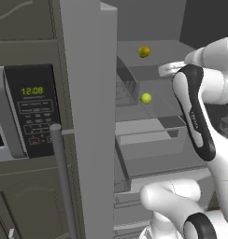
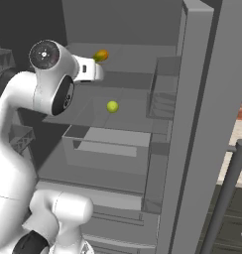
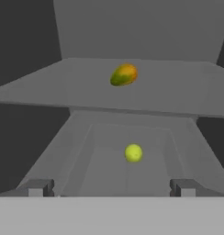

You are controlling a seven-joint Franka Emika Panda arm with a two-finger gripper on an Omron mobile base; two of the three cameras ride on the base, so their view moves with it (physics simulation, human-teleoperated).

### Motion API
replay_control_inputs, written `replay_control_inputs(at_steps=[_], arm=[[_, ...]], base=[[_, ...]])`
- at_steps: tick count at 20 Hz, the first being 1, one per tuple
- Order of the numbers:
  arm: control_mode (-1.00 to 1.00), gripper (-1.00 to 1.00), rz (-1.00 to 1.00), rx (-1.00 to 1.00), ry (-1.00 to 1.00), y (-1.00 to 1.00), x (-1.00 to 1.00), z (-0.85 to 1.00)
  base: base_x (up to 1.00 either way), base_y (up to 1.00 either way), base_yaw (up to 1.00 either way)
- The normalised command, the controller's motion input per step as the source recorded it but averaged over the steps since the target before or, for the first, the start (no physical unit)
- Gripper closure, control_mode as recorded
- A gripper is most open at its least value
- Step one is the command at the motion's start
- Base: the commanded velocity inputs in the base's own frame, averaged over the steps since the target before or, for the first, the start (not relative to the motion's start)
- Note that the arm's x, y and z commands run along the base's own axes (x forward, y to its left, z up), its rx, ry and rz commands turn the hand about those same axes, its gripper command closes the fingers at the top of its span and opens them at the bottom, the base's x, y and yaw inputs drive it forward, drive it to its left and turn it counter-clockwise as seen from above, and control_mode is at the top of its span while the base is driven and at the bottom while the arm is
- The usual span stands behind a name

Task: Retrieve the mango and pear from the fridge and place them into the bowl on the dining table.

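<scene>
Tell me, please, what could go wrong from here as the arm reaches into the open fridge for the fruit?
1. The pear and the mango are small and roundish on smooth shelves, so a slightly off-centre close of the open pincer might nudge either away.
2. The mango lies on the upper shelf, the pear on the one below; the hand may clip that shelf's front edge.
3. The open fridge door stands close beside the arm and could be struck on withdrawal.

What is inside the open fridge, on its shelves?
Inside the fridge, the mango lies on the upper shelf and the pear on the shelf below, both untouched. The lower drawers are shut, so their contents cannot be seen.
</scene>
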Motion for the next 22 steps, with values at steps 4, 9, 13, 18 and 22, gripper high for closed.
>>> replay_control_inputs(at_steps=[4, 9, 13, 18, 22], arm=[[-1.0, -1.0, -0.05, 0.02, 0.06, 0.0, 0.33, 0.5], [-1.0, -1.0, -0.04, 0.04, 0.05, 0.0, 0.32, 0.11], [-1.0, -1.0, -0.02, 0.06, 0.0, 0.0, 0.41, -0.06], [-1.0, -1.0, -0.03, 0.07, 0.0, 0.02, 0.49, -0.13], [-1.0, -1.0, -0.06, 0.08, 0.0, 0.03, 0.42, -0.08]], base=[[0.0, 0.0, 0.0], [0.0, 0.0, 0.0], [0.0, 0.0, 0.0], [0.0, 0.0, 0.0], [0.0, 0.0, 0.0]])
